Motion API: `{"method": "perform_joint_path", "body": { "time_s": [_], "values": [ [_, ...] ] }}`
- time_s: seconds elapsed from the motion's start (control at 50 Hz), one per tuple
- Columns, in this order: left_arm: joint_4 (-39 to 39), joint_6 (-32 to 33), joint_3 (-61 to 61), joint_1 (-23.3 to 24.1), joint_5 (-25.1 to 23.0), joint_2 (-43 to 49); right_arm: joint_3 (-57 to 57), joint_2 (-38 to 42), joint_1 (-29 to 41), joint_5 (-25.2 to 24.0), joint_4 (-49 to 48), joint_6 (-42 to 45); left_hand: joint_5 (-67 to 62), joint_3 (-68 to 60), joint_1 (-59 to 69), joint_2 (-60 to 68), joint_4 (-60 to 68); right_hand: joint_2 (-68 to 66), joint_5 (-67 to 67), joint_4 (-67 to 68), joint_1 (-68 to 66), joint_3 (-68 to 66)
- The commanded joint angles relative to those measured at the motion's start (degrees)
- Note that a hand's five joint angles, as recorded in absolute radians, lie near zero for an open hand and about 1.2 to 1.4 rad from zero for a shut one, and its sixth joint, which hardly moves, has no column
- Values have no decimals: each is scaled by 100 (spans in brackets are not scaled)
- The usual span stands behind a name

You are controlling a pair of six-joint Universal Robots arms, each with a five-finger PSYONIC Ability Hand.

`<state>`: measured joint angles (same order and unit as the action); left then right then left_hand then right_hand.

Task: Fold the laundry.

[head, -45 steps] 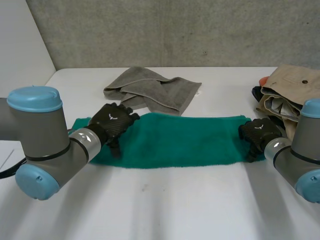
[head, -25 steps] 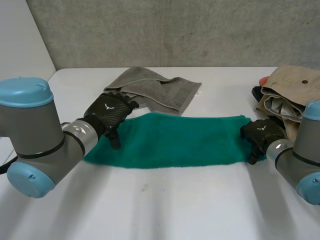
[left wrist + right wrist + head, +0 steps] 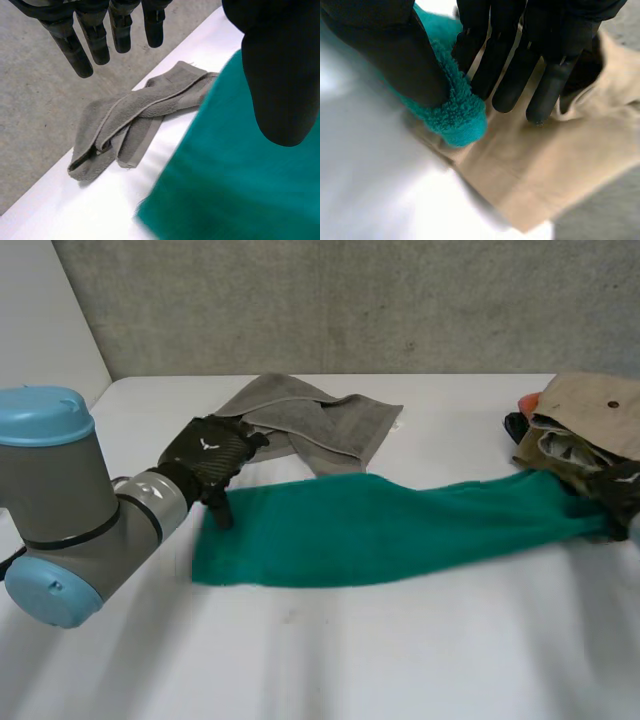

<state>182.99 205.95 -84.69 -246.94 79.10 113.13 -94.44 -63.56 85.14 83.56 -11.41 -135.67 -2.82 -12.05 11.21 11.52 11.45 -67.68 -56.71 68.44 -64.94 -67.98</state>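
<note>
Teal terry cloth, the towel point(image 3: 370, 530) runs across the white desk point(image 3: 330, 660), broad and flat at its left end and gathered narrow at its right. Over the far left corner hangs the left hand point(image 3: 205, 462), its fingers point(image 3: 85, 45) straight and spread well away from the thumb, clasping nothing. It looks placed there to pin or take that corner once the cloth lies true. Just behind it sits a crumpled grey towel point(image 3: 310, 420), its near edge close against the teal one; whether they touch is hard to say. It appears to be waiting its turn. Toward the right the teal cloth narrows and seems to lift off the desk, because the right hand point(image 3: 622, 495) has its end pinched between thumb and fingers. That pull probably serves to draw the length straight before any fold. Right beside that hand lies a heap of beige clothing point(image 3: 585, 410), so the clamped end hangs over the pile rather than over bare desk.
</note>
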Motion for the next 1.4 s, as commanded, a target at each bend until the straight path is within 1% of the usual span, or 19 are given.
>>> {"method": "perform_joint_path", "body": {
  "time_s": [0.02, 0.28, 0.36, 0.42, 0.48, 0.5, 0.52, 0.56, 0.64, 0.72, 0.8, 0.88, 1.02, 1.12, 1.14, 1.2, 1.22, 1.32, 1.4],
  "values": [
    [0, -37, 84, -117, 9, -150, 330, -78, 326, -226, -212, 612, 282, 205, -121, -152, -145, -1232, -1329, 1156, -1506, -1202],
    [-26, -503, 93, -908, 123, -845, 620, 141, 3903, -1438, -2426, 673, 282, 205, -121, -152, -145, -1232, -1329, 1156, -1506, -1202],
    [-79, -670, -30, -1189, 71, -950, 927, 992, 4974, -2141, -2841, 857, 282, 205, -121, -152, -145, -1232, -1329, 1156, -1506, -1202],
    [-79, -679, -153, -1259, 35, -915, 1269, 1590, 5327, -2204, -2569, 1147, 282, 205, -121, -152, -145, -1232, -1329, 1156, -1506, -1202],
    [-70, -679, -215, -1251, 18, -898, 1585, 1872, 5390, -2038, -2227, 1402, 282, 205, -121, -152, -145, -1013, -1110, 938, -1287, -983],
    [-79, -670, -215, -1242, 18, -880, 1639, 1882, 5390, -1941, -2121, 1446, 282, 205, -121, -152, -145, 754, 658, -830, 481, 784],
    [-79, -679, -206, -1225, 18, -863, 1762, 1812, 5355, -1540, -1824, 1438, 282, 205, -121, -152, -145, 5035, 4938, -5111, 4761, 5065],
    [-70, -670, -180, -1207, 18, -836, 1789, 1751, 5337, -1371, -1725, 1377, 282, 205, -121, -152, -145, 5768, 5671, -5844, 5494, 5798],
    [-52, -670, -57, -1154, 44, -792, 1710, 1417, 5188, -956, -1435, 456, 282, 205, -121, -152, -145, 5768, 5671, -5844, 5494, 5798],
    [-70, -705, 180, -909, 105, -670, 1412, 654, 4864, -825, -1242, -1474, 282, 205, -121, -152, -145, 5768, 5671, -5844, 5494, 5798],
    [-70, -705, 338, -523, 167, -450, 1131, 161, 4390, -562, -795, -2785, 282, 205, -121, -152, -145, 5768, 5671, -5844, 5494, 5798],
    [-70, -697, 470, -84, 263, -126, 1051, 203, 4029, -307, -171, -3368, 282, 205, -121, -152, -145, 5768, 5671, -5844, 5494, 5798],
    [-96, -688, 804, 533, 659, 596, 876, 554, 3493, -253, 736, -3055, 282, 205, -121, -152, -145, 5768, 5671, -5844, 5494, 5798],
    [-219, -714, 1077, 727, 1081, 808, 779, 810, 3307, -262, 588, -2930, 282, 205, -121, -152, -145, 5536, 5439, -5612, 5263, 5566],
    [-237, -723, 1094, 735, 1099, 807, 770, 836, 3298, -253, 552, -2922, 282, 205, -121, -152, -145, 5166, 5069, -5242, 4893, 5196],
    [-272, -723, 1103, 709, 1081, 755, 770, 898, 3228, -200, 289, -2887, 282, 205, -121, -152, -145, -353, -450, 278, -627, -324],
    [-272, -732, 1095, 692, 1064, 720, 761, 880, 3211, -157, 184, -2878, 282, 205, -121, -152, -145, -1223, -1320, 1147, -1497, -1193],
    [-272, -775, 954, 447, 1011, 457, 542, 487, 3385, 589, -886, -2204, 282, 205, -121, -152, -145, -1232, -1329, 1156, -1506, -1202],
    [-272, -784, 796, 191, 958, 210, 488, 37, 3842, 784, -1460, -1227, 282, 205, -121, -152, -145, -1232, -1329, 1156, -1506, -1202]
  ]
}}
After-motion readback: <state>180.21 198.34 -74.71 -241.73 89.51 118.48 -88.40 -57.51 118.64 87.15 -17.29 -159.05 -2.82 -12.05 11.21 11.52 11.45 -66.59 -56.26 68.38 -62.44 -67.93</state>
